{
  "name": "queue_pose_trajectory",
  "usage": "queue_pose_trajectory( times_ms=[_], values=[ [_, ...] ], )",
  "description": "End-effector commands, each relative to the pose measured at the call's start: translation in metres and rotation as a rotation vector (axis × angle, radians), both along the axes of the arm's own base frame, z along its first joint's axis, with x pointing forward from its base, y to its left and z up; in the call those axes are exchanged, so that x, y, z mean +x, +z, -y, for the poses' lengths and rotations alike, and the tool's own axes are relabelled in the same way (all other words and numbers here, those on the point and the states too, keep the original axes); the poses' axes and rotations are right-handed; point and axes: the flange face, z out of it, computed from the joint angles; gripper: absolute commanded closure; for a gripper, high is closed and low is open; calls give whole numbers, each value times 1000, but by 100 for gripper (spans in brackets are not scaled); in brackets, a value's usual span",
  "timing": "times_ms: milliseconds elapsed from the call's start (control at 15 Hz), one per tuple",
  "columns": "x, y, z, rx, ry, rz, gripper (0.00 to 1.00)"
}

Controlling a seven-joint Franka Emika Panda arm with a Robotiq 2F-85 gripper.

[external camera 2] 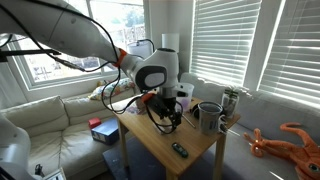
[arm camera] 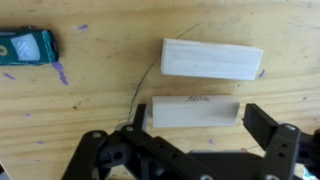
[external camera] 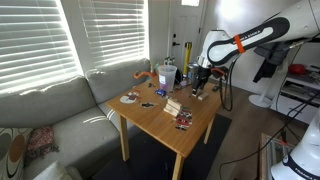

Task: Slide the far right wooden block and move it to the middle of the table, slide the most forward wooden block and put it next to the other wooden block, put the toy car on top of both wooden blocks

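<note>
Two pale tan wooden blocks lie side by side, long sides parallel, on the honey-coloured table (external camera: 160,128): one farther (arm camera: 212,58) and one nearer (arm camera: 193,112). In an exterior view they show as one pale shape (external camera: 173,105). My gripper (arm camera: 200,128) is open, its two black fingers on either side of the nearer block's ends; I cannot tell if it touches. It hangs over the table in both exterior views (external camera: 200,88) (external camera 2: 165,108). The teal toy car (arm camera: 27,47) sits apart from the blocks, and shows small and dark elsewhere (external camera: 183,121) (external camera 2: 178,150). No small dark brownish block shows.
Cups and a mug (external camera: 165,72) (external camera 2: 208,116) stand at the table's window end. A dark round item (external camera: 130,98) lies near one edge. A sofa (external camera: 50,112) is beside the table, an orange toy octopus (external camera 2: 290,140) on the sill side.
</note>
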Motion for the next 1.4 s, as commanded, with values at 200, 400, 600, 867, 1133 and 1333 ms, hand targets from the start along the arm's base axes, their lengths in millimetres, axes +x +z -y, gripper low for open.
queue_pose_trajectory(
  times_ms=[200, 400, 600, 867, 1133, 1333],
  values=[
    [-30, 18, 19, -3, -46, 93, 0],
    [-50, 22, 39, 20, -126, 105, 0],
    [-70, 32, 61, 85, -247, 170, 0],
    [-63, 30, 67, 65, -224, 142, 0],
    [-62, 30, 63, 101, -340, 117, 0],
    [-66, 38, 69, 180, -469, 97, 0]
  ],
)
